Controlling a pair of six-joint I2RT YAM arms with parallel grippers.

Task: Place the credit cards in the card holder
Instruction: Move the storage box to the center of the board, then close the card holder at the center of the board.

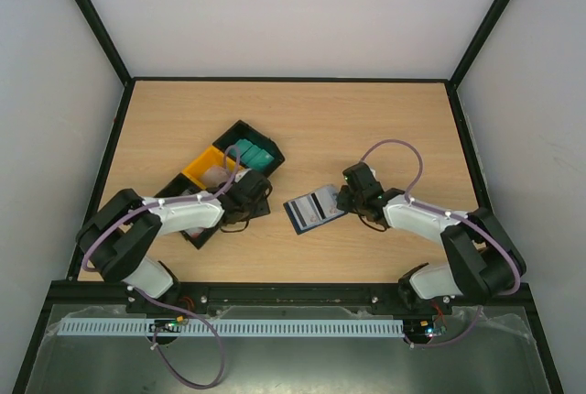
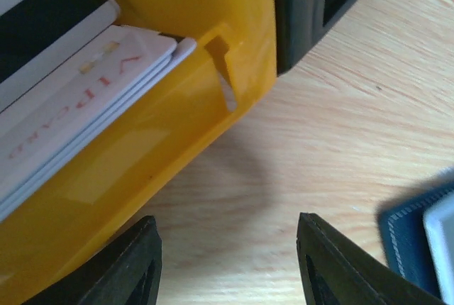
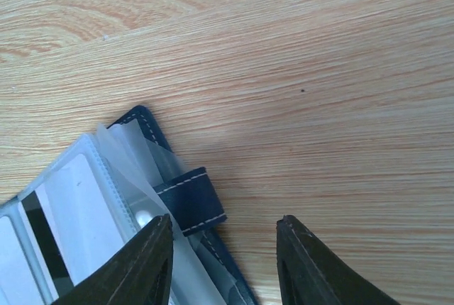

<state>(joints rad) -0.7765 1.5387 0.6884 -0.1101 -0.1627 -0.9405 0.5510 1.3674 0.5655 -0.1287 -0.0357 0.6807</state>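
Note:
The card holder (image 1: 307, 213) lies open on the table, navy blue with clear sleeves (image 3: 124, 170) and a snap tab (image 3: 191, 198). A white card with a black stripe (image 3: 50, 241) sits in a sleeve. My right gripper (image 3: 223, 241) is open at the holder's tab edge, its left finger (image 3: 142, 262) over the sleeves. White credit cards with red letters (image 2: 78, 106) are stacked in the tray's yellow compartment (image 2: 177, 149); teal cards (image 1: 249, 154) fill a black one. My left gripper (image 2: 227, 248) is open over bare wood beside the yellow compartment, holding nothing.
The black-and-yellow tray (image 1: 240, 130) stands left of centre, under the left arm. A corner of the card holder (image 2: 415, 223) shows at the right of the left wrist view. Black frame rails (image 1: 291, 79) border the wooden table.

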